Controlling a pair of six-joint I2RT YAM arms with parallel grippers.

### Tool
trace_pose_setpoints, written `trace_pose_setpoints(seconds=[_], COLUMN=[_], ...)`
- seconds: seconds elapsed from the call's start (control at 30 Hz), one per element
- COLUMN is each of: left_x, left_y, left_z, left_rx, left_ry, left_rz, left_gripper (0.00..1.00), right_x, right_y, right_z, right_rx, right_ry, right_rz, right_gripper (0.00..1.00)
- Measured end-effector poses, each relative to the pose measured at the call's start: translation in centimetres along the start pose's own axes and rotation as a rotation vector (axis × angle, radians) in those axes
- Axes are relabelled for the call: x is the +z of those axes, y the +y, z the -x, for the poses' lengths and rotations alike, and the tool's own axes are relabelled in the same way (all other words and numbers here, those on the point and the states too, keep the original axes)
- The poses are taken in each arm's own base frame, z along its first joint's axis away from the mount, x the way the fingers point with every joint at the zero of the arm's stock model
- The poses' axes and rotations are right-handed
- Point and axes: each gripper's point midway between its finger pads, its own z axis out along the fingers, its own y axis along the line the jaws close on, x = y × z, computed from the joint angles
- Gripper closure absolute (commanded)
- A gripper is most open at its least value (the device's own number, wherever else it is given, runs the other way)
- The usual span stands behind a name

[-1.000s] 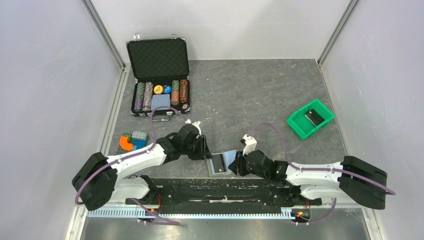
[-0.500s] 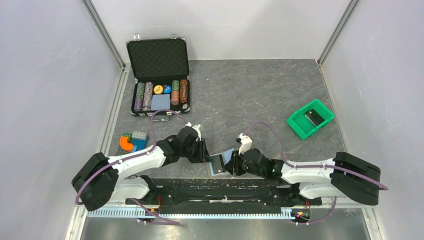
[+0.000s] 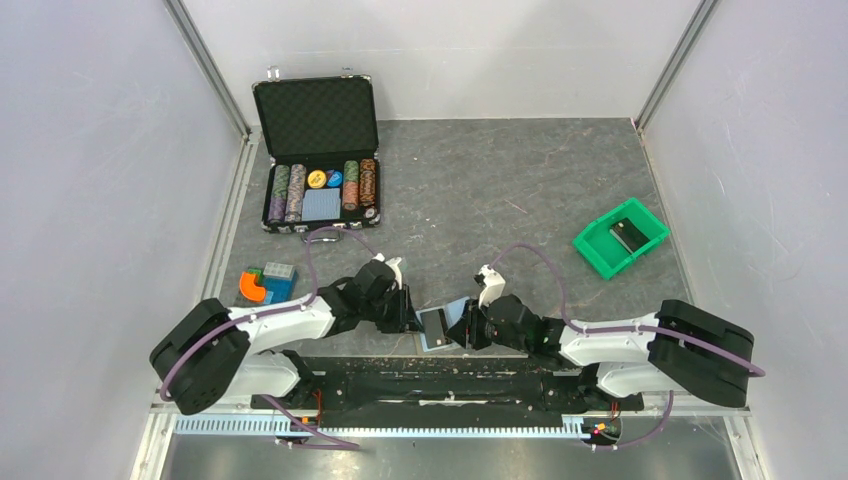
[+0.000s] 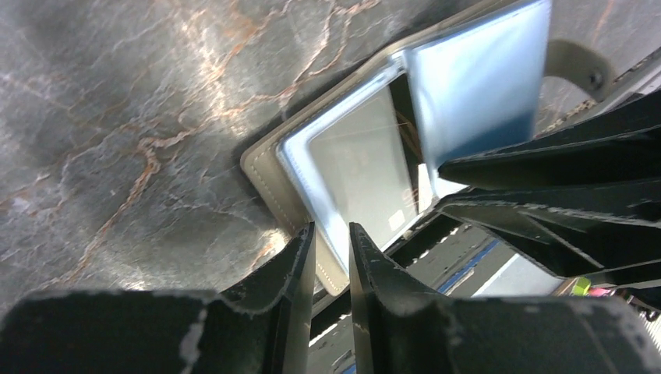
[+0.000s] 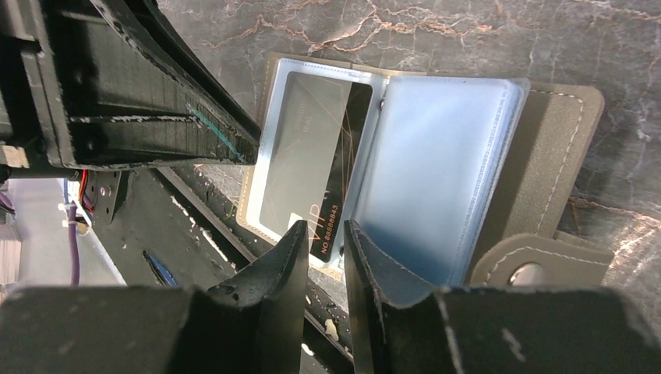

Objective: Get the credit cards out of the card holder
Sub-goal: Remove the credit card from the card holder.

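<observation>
Currently card holder (image 5: 561, 148) open at tabletop (image 3: 520, 180) near edge. Left tool (image 4: 331, 235), right tool (image 5: 325, 231) both barely apart at its edge, cannot tell if clamped. Risk: credit card (image 5: 308, 156) sticks in sleeve (image 5: 436, 171), holder drags off.

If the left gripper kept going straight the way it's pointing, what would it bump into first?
The card holder. The left gripper points right at its near edge, toward the clear sleeve on that side. It looks very close, perhaps touching, but depth is hard to judge here.
</observation>
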Motion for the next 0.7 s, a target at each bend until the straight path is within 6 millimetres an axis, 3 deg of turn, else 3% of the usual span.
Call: trace_pose_setpoints(seconds=[0.3,0.7], left_x=[0.3,-0.1], left_y=[0.6,0.9], left_z=[-0.6,-1.0], left_rx=[-0.008,-0.004], left_ry=[0.003,-0.012], left_rz=[-0.005,-0.015], left_gripper=[0.72,0.74], right_x=[0.3,0.8], right_y=[-0.5,0.4], right_z=[-0.7,-1.2], right_rx=[0.017,0.037], right_ry=[0.033,0.057], right_rz=[-0.005,0.046], right_gripper=[0.73,0.75])
